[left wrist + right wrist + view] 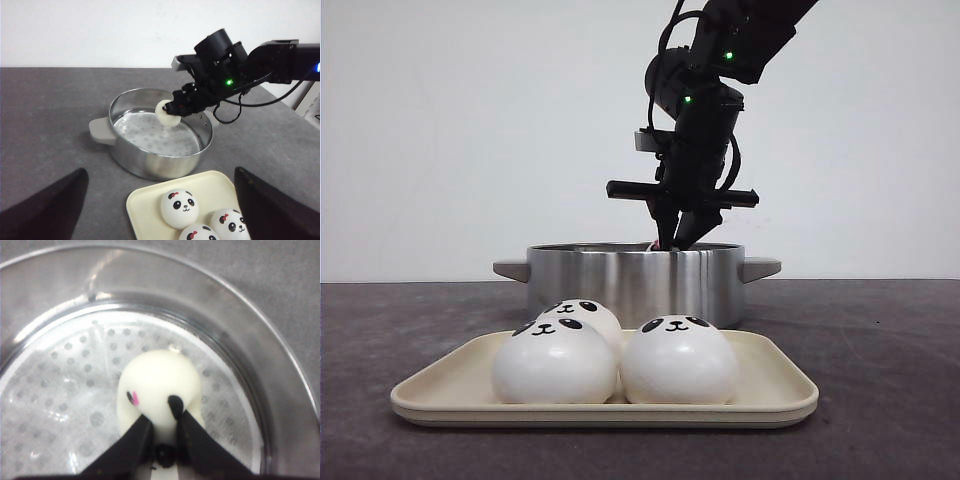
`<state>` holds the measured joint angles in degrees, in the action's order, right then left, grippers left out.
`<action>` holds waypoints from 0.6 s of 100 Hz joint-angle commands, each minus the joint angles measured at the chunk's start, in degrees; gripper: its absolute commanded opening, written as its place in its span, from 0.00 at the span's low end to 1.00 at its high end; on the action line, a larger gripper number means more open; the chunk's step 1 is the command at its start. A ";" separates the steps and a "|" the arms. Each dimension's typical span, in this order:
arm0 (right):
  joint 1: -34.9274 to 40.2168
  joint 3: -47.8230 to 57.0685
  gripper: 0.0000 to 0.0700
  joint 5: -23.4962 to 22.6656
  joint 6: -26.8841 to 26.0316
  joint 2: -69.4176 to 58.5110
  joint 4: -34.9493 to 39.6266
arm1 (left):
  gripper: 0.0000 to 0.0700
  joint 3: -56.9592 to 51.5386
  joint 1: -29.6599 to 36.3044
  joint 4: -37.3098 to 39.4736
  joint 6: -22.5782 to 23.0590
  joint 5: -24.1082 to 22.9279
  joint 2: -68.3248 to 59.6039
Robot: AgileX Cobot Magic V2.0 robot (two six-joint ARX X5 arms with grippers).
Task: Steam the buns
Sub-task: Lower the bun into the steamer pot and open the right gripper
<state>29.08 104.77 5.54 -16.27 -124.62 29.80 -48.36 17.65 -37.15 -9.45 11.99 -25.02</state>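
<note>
Right gripper: pinching one bun, fingers closed narrowly on its face side and denting it a little; hanging over the steamer pot.
Held bun: hovering above the perforated liner inside the pot (whether it is touching the liner is hard to say from these views).
Left gripper: standing wide apart, holding nothing, only its dark fingertips showing.
Remaining buns: three sitting together on the cream tray, just in front of the pot.
Progress: the first bun is going in now; it seems three are waiting, and no lid is showing.
</note>
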 commanded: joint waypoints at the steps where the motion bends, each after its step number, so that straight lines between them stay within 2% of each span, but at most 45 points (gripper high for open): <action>1: 0.26 1.03 0.09 0.57 0.63 -1.29 -0.63 | 0.80 -0.39 0.22 0.72 1.88 -0.20 -0.04; 11: 0.24 1.03 0.40 1.01 0.57 -1.29 -0.39 | 0.80 -0.39 0.22 0.70 1.95 -0.39 -0.04; 17: 0.26 1.03 0.48 1.88 0.59 -1.29 -0.15 | 0.80 -0.39 0.22 0.70 1.95 -0.39 -0.04; 44: 0.26 1.46 0.50 1.92 0.52 -0.94 0.83 | 0.80 -0.39 0.22 0.55 1.14 -0.35 -0.04; 49: 0.26 2.34 0.48 1.81 0.42 -0.22 2.95 | 0.80 -0.39 0.22 0.17 0.48 -0.35 -0.04; 53: 0.26 3.06 0.41 1.84 0.52 0.63 4.74 | 0.79 -0.39 0.22 -0.22 0.04 -0.33 -0.04; 56: 0.28 3.50 0.29 1.79 0.79 1.51 5.95 | 0.79 -0.39 0.22 -0.63 -0.35 -0.33 -0.07; 60: 0.44 3.78 0.07 1.70 1.46 3.10 7.34 | 0.79 -0.39 0.22 -1.14 -0.50 -0.35 -0.31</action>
<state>29.08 106.04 7.31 -16.21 -124.18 35.97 -48.36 17.65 -38.13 -8.95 11.90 -25.02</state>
